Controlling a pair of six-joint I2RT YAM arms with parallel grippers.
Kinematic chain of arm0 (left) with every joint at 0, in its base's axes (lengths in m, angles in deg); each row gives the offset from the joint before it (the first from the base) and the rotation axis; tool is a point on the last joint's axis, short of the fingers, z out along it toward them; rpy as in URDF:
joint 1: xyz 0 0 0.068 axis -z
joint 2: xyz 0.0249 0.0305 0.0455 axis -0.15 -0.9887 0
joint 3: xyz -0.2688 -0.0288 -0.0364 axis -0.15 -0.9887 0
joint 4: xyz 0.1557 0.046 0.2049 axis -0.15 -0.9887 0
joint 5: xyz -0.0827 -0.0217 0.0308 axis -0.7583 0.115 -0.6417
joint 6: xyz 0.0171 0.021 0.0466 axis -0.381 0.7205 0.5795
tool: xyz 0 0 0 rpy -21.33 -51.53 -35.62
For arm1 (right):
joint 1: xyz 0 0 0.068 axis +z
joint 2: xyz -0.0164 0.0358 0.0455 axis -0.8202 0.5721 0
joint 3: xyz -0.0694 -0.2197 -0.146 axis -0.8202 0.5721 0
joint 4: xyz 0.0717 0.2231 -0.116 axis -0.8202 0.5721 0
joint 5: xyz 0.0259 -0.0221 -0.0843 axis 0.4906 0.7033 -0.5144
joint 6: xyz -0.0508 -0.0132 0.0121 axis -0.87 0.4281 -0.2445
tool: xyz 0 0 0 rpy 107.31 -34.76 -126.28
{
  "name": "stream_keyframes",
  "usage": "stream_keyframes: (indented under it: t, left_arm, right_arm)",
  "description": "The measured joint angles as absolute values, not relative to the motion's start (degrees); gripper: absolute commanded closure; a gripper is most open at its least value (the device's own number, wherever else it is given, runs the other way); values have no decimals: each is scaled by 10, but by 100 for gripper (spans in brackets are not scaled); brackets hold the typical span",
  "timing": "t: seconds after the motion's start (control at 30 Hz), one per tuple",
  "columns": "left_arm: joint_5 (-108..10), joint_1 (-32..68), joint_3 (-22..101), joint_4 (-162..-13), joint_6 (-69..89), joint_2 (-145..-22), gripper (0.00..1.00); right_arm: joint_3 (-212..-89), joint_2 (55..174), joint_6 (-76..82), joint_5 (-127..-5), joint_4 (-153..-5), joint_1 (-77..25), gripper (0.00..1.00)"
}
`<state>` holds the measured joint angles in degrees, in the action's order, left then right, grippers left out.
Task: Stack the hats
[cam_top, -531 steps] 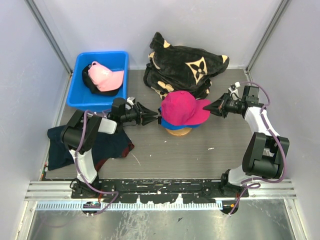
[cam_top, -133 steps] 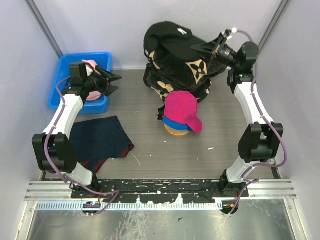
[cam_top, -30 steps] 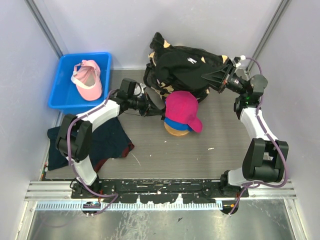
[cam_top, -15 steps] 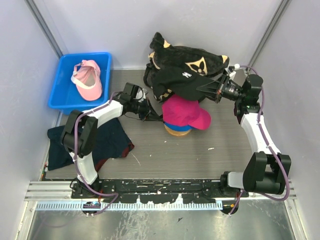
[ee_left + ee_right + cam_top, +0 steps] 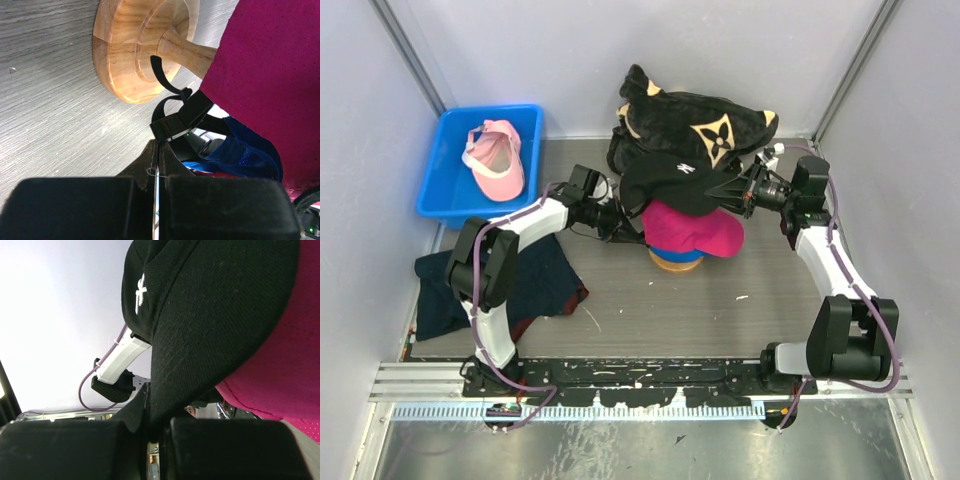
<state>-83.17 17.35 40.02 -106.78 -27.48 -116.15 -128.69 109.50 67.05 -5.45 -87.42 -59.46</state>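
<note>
I count two of the four stacked: the magenta perforated-fabric baseball cap (image 5: 698, 230) sits over the royal blue fabric cap (image 5: 245, 152) on the round wooden stand (image 5: 130, 55). The black fabric cap with the white embroidered logo (image 5: 670, 180) hangs over the magenta crown, not yet released, its brim pinched by my right gripper (image 5: 718, 188). My left gripper (image 5: 625, 232) has its fingers pressed together by the stack's back strap; I cannot tell whether they catch any fabric. The open blue plastic bin (image 5: 445, 192) at far left holds only the light pink fabric cap (image 5: 498, 160), the last to go.
</note>
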Motion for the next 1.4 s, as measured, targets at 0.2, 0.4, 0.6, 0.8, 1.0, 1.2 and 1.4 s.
stream_keyframes:
  t: [0.2, 0.4, 0.6, 0.8, 1.0, 1.2, 1.4]
  left_arm:
    - [-832, 174, 401, -1068, -275, -1164, 97]
    - [-832, 174, 401, -1068, -276, -1165, 97]
    - [-832, 174, 401, -1068, -278, -1165, 97]
    - [-832, 174, 402, -1067, -279, -1170, 98]
    - [-832, 174, 410, -1064, -281, -1184, 98]
    - [-832, 174, 419, -1063, -282, -1193, 98]
    - [-832, 173, 424, -1063, -282, -1193, 98]
  right_arm:
    - [-1289, 1135, 732, -71, -985, -561, 99]
    - [-1336, 1181, 750, -81, -1030, -523, 99]
    - [-1379, 1178, 626, -87, -878, -526, 99]
    - [-1364, 1156, 534, -91, -765, -543, 99]
    - [-1318, 1111, 491, -82, -702, -573, 99]
    - [-1268, 1056, 455, -73, -672, -592, 99]
    - [-1209, 1040, 441, -33, -698, -627, 99]
